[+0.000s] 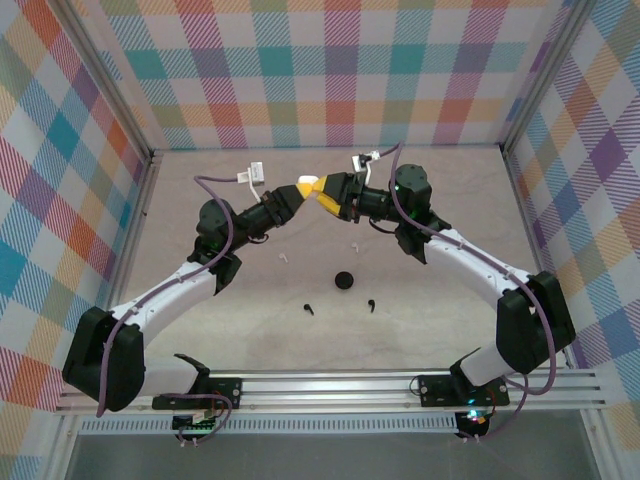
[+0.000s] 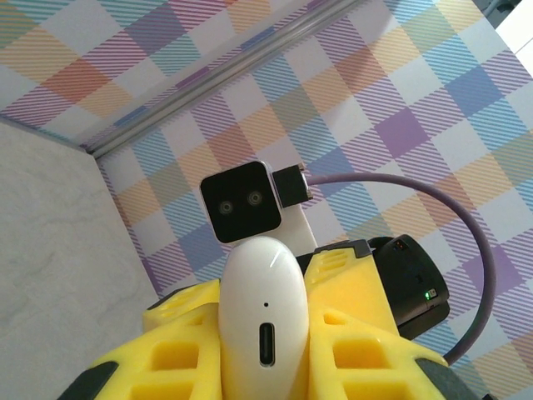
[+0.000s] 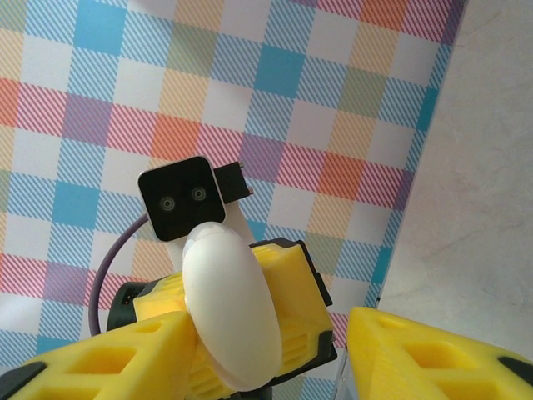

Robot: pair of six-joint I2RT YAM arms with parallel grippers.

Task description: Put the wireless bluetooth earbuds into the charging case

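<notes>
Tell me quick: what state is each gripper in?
Left gripper: shut on the white case.
Right gripper: jaws open, one on each side of that case.

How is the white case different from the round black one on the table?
The white case is clamped between the left gripper's yellow fingers, off the table; the black case lies on it, untouched. The white case looks long and oval, the black case round. Both are small.
</notes>
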